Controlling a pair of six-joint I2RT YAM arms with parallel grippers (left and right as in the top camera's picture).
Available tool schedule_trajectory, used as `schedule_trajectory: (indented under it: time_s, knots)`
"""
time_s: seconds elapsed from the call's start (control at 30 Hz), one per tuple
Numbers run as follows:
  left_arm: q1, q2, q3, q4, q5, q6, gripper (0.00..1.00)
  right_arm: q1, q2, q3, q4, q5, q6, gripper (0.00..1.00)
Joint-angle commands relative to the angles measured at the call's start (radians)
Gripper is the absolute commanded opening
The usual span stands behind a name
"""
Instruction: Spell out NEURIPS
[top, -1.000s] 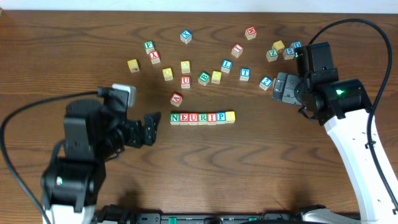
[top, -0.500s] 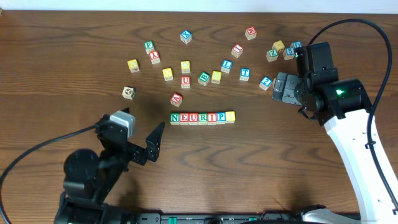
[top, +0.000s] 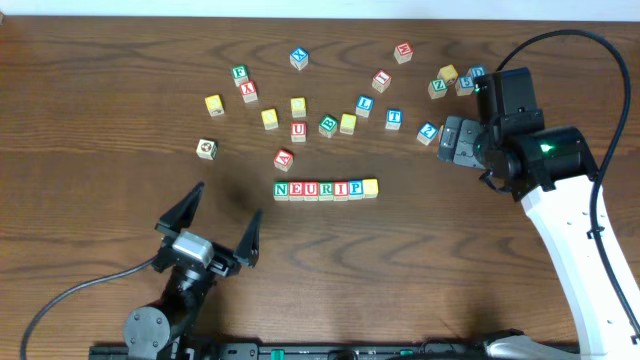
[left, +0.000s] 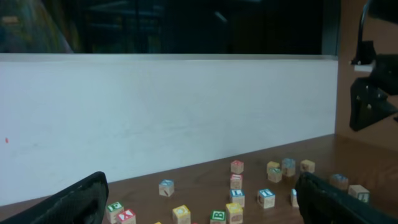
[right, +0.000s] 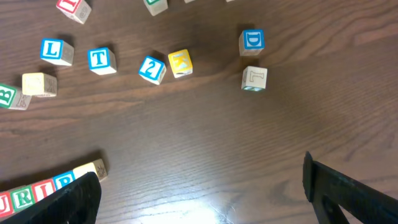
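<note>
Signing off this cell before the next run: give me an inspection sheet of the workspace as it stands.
Surface: brown wooden table.
Job's things: letter row reads N E U R I P, then yellow-faced cube at its right end, letter unreadable; straight, cubes touching.
Clutter: loose cubes beyond the row, including blue X cube, L cube, T cube.
Grippers: left gripper open, empty; right gripper open, empty.
Cables: left cable and right cable, both black, trailing from the arms.
Surroundings: white wall behind the table.
</note>
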Motion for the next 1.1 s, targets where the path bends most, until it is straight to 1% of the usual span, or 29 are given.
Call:
schedule_trajectory:
  time_s: [0.0, 0.13, 0.23, 0.3, 0.4, 0.5, 1.07]
  knots:
    - [0.0, -0.044, -0.049, 0.034, -0.037, 0.006, 0.94, -0.003, -0.014, 0.002, 0.001, 0.015, -0.013, 0.99]
    - [0.0, -0.044, -0.076, 0.033, -0.037, 0.006, 0.94, -0.003, -0.014, 0.002, 0.001, 0.015, -0.013, 0.99]
    - [0.0, -0.044, -0.076, -0.038, -0.044, 0.006, 0.94, -0.003, -0.014, 0.002, 0.001, 0.015, -0.013, 0.99]
    - [0.0, -0.044, -0.076, -0.117, -0.045, 0.006, 0.94, -0.003, -0.014, 0.002, 0.001, 0.015, -0.013, 0.99]
    - [0.0, -0.044, -0.076, -0.281, -0.043, 0.006, 0.94, -0.003, -0.014, 0.002, 0.001, 0.015, -0.013, 0.99]
    - [0.0, -0.044, -0.076, -0.372, -0.044, 0.005, 0.94, -0.003, -0.014, 0.002, 0.001, 0.015, -0.013, 0.99]
    - [0.0, -0.04, -0.076, -0.369, -0.044, 0.005, 0.94, -0.003, -0.014, 0.002, 0.001, 0.015, -0.013, 0.99]
